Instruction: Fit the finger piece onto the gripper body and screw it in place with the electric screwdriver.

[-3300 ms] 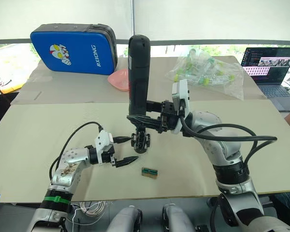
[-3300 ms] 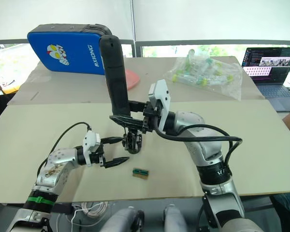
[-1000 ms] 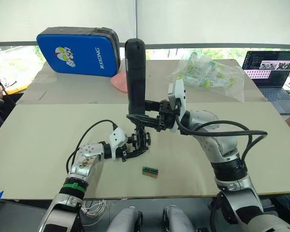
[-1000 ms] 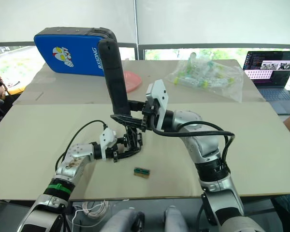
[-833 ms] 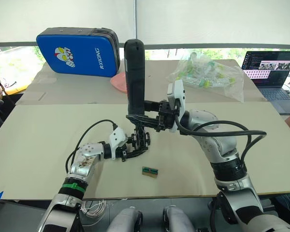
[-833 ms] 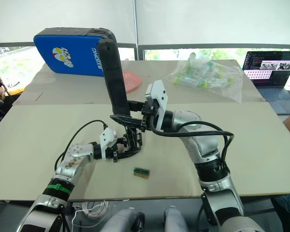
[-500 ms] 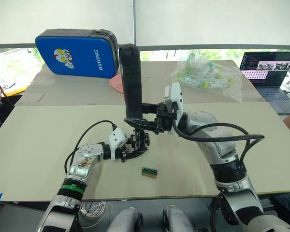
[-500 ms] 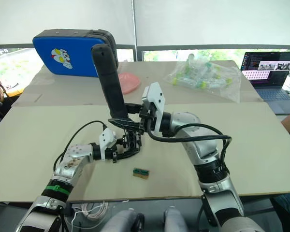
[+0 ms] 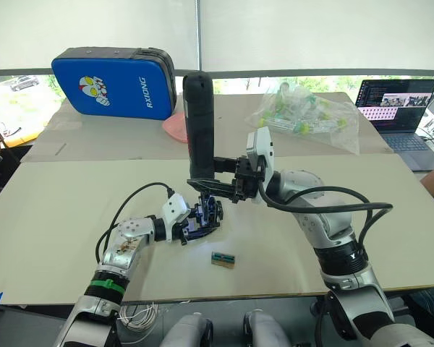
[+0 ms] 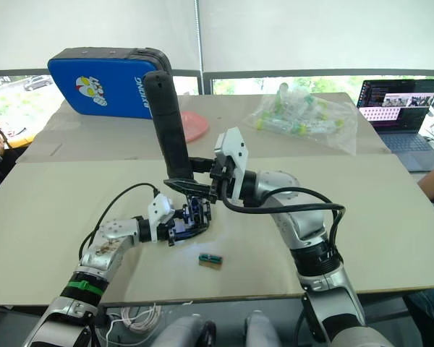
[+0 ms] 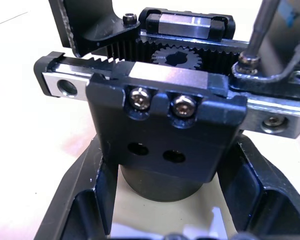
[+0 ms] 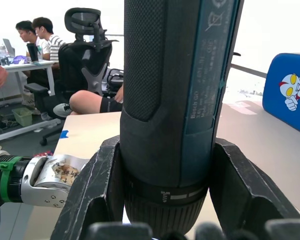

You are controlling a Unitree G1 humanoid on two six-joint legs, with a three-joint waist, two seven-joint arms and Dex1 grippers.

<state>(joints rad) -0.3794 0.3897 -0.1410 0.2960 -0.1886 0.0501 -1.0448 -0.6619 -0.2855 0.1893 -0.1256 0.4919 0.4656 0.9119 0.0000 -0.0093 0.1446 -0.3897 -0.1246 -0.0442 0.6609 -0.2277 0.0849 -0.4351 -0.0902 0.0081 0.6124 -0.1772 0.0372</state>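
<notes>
The gripper body sits on the table near the middle, a black block with a toothed rail and gear on top. My left gripper is shut on its round base, one finger on each side. My right gripper is shut on the electric screwdriver, held upright above the body. Its thin metal bit comes down onto a screw head at one end of the rail. I cannot tell the finger piece apart from the body.
A small green and black part lies on the table just in front of the body. At the back are a blue case, a pink dish, a plastic bag of parts and a laptop. Seated people show in the right wrist view.
My left gripper, open and to the left 3.3 s ago, has moved right and shut on the gripper body. The screwdriver stays upright over it, and a bluish glow now shows on the body.
</notes>
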